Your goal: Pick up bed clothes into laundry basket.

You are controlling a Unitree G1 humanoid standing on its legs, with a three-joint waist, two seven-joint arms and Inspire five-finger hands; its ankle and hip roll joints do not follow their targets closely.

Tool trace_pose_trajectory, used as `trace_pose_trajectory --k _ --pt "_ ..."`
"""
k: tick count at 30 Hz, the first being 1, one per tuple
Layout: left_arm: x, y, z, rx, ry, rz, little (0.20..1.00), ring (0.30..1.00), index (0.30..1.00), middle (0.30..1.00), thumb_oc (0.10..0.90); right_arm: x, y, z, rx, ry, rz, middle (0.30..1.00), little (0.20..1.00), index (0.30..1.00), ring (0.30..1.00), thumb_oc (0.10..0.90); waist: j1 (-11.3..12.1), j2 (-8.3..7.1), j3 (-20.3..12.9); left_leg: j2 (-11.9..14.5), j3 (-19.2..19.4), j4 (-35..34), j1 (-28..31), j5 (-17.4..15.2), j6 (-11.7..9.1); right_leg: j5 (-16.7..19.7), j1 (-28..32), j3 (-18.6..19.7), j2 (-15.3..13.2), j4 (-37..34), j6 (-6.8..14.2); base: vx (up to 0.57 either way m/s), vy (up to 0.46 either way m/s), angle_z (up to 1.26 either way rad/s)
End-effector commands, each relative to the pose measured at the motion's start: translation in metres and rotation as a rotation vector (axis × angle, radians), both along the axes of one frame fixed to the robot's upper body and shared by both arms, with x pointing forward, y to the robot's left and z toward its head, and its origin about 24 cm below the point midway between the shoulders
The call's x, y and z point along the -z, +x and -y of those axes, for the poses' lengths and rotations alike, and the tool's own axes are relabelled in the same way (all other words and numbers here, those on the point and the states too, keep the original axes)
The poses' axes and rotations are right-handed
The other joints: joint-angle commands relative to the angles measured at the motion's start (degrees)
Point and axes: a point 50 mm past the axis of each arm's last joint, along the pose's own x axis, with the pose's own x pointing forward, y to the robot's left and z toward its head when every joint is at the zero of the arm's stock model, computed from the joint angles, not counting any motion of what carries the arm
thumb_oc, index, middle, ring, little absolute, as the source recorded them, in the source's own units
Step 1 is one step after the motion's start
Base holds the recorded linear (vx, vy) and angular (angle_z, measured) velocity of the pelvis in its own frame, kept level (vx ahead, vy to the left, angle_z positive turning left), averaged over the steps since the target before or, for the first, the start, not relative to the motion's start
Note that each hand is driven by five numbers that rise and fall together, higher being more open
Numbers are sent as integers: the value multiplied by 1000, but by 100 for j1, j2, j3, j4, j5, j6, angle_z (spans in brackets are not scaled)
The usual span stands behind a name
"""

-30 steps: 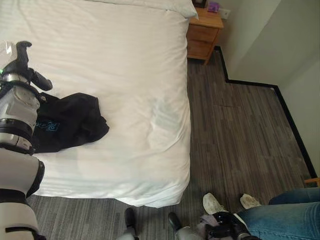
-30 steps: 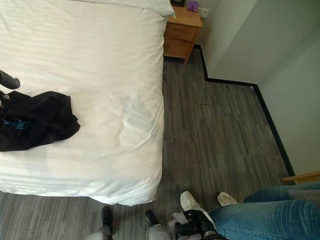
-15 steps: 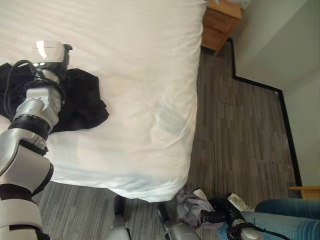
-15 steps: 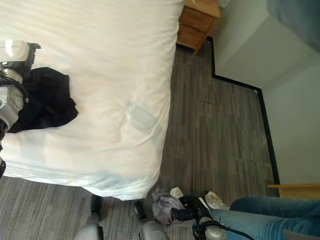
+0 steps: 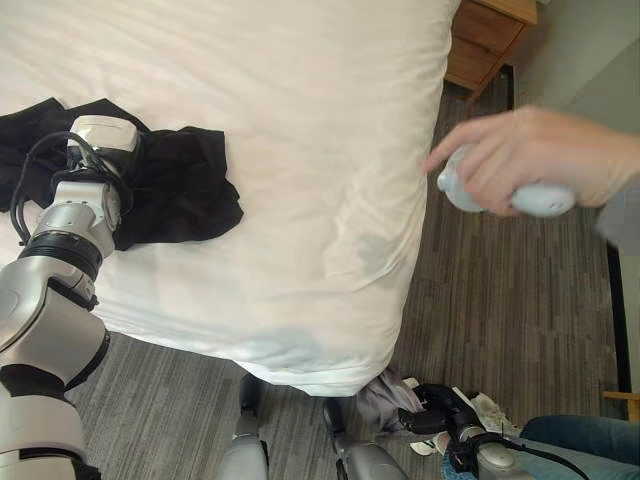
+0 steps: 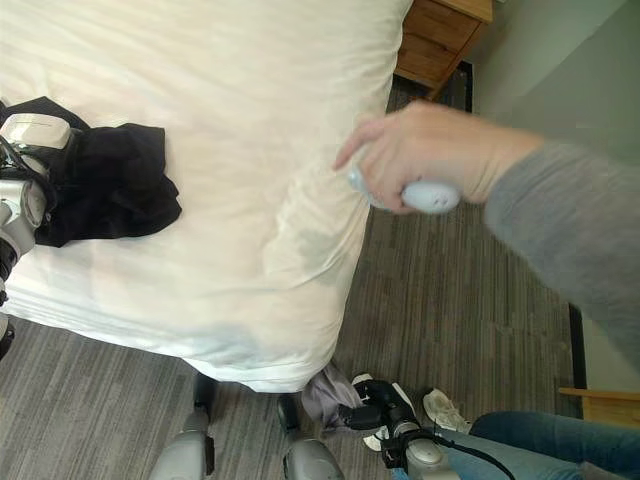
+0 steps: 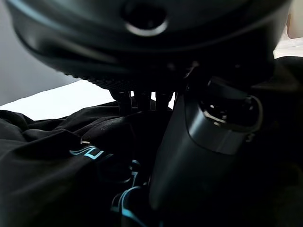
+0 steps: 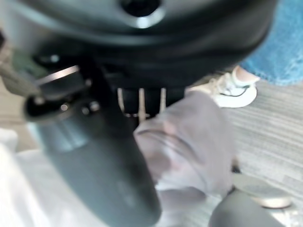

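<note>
A crumpled black garment [image 5: 185,185] with light-blue print lies on the white bed [image 5: 300,110], near its left side. My left hand [image 7: 203,142] is down on this garment [image 7: 47,179], under its wrist, which covers it in the eye views. My right hand [image 5: 445,418] hangs low beside the bed's foot corner. It is shut on a bunched grey-lilac cloth [image 5: 385,398], which the right wrist view shows pinched between its thumb [image 8: 94,156] and fingers as the cloth [image 8: 189,142] droops toward the floor.
A person's hand [image 5: 520,155] holding a small pale device [image 6: 425,195] reaches in over the bed's right edge. Jeans [image 5: 580,440] and white shoes [image 6: 440,405] are at the lower right. A wooden nightstand [image 5: 490,35] stands by the wall, with striped grey floor [image 5: 520,290] between.
The camera has shifted. My left hand went from raised beside the black garment to down on it. A person's hand with a device has come in. My right hand still holds the grey cloth.
</note>
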Motion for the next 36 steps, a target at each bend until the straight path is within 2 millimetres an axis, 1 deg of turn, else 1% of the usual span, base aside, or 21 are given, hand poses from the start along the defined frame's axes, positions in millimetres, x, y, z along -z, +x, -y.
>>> trace_pose_trajectory --k 1,2,3,4,8,10,11,12,13,16,17,18,19,20,22,24,28,32,34,35,36 --pt "-16 2 3 16 -89 133 900 900 900 900 800 -18 6 18 -38 -51 77 300 300 300 300 400 -16 -92 -36 42 -49 3 -63 -265 75 253 -3 230 -350 139 363 -41 -2 1" --pt "-4 3 7 31 -123 119 900 900 900 900 800 -17 6 16 -42 -58 74 300 300 300 300 400 -12 -117 7 41 -53 3 -85 -260 76 273 -32 224 -345 149 361 -42 -3 0" --pt "8 3 8 34 -149 91 538 538 538 538 558 -17 7 16 -49 -64 77 300 300 300 300 400 -29 -127 28 44 -51 3 -107 -259 73 296 -61 231 -343 156 364 -40 6 0" --pt "14 3 9 38 -175 89 300 300 300 300 400 -16 5 15 -42 -62 74 300 300 300 300 400 -45 -130 41 45 -50 3 -120 -259 75 310 -82 237 -338 159 365 0 0 0" --pt "29 1 9 37 -245 77 300 300 300 300 400 -15 3 16 -27 -65 68 300 300 300 300 400 -68 -132 27 48 -18 3 -116 -275 76 357 -92 270 -346 151 383 0 0 0" --pt "32 3 19 73 -294 106 300 300 300 300 400 -14 1 17 -8 -65 64 300 300 300 300 400 -80 -116 9 42 -25 3 -99 -286 81 340 -88 295 -345 168 376 0 0 0" --pt "37 3 25 105 -395 157 300 300 300 300 400 -13 -1 17 14 -59 68 300 300 300 300 400 -69 -84 -4 34 -37 3 -76 -291 85 295 -76 293 -342 196 361 0 0 0" --pt "39 2 31 141 -447 182 300 300 300 300 400 -12 -3 18 28 -61 66 300 300 300 300 400 -45 -47 -11 25 -49 3 -57 -300 86 265 -63 290 -344 203 352 0 0 0" --pt "40 2 31 140 -449 181 300 300 300 300 400 -12 -3 19 27 -63 65 300 300 300 300 400 -53 -40 -16 26 -49 3 -53 -302 86 262 -60 290 -343 204 352 0 0 0" --pt "49 -8 43 240 -660 252 300 300 300 300 400 -15 -5 24 80 -58 83 300 300 300 300 400 32 92 -50 -3 -86 3 8 -317 96 157 -2 253 -340 226 310 12 7 1" --pt "64 -27 44 308 -883 288 300 300 300 300 400 -19 -2 28 153 -7 120 300 300 300 300 400 159 206 -73 -27 -116 6 49 -322 93 98 51 219 -347 237 278 36 24 1" --pt "79 -37 72 408 -1018 277 300 300 300 300 400 -20 0 27 182 28 140 300 300 300 300 400 201 241 -84 -42 -136 7 66 -323 96 68 75 210 -340 237 249 34 -2 1" --pt "105 -48 98 456 -1172 229 300 300 300 300 400 -19 -1 26 207 45 145 300 300 300 300 400 224 275 -119 -51 -157 10 98 -328 99 24 116 199 -332 246 216 43 -26 8" --pt "117 -58 92 433 -1362 236 300 300 300 300 400 -26 3 32 232 43 180 300 300 300 300 400 267 332 -178 -58 -171 7 150 -326 96 -11 158 189 -319 265 197 62 -13 14" --pt "142 -85 76 349 -1618 269 300 300 300 300 400 -32 5 40 261 34 210 300 300 300 300 400 311 455 -299 -82 -208 6 250 -350 100 -68 268 154 -334 275 161 80 1 0" --pt "161 -110 74 314 -1679 228 300 300 300 300 400 -33 1 45 264 14 210 300 300 300 300 400 368 531 -399 -104 -235 13 327 -369 106 -104 374 111 -350 248 118 78 -8 -1" --pt "202 -164 66 166 -1902 139 300 300 300 300 400 -42 0 52 261 11 246 300 300 300 300 400 475 664 -588 -150 -288 30 448 -372 116 -140 595 39 -386 173 74 68 -12 12" --pt "231 -212 73 59 -2080 -9 300 300 300 300 400 -47 -14 48 224 55 265 300 300 300 300 400 526 702 -717 -174 -334 38 539 -385 131 -149 749 -33 -397 85 65 53 -19 15" --pt "237 -223 81 48 -2135 -73 300 300 300 300 400 -47 -21 47 214 75 260 300 300 300 300 400 524 699 -776 -182 -332 41 577 -399 135 -144 794 -65 -411 55 79 42 -25 8" --pt "242 -224 88 30 -2196 -98 300 300 300 300 400 -45 -22 43 215 98 261 300 300 300 300 400 518 687 -799 -179 -321 38 595 -402 134 -138 806 -72 -416 51 88 22 -24 5" --pt "243 -224 92 42 -2197 -124 300 300 300 300 400 -46 -22 42 205 103 261 300 300 300 300 400 514 680 -809 -183 -320 35 612 -409 137 -140 814 -62 -421 50 94 11 -24 6"
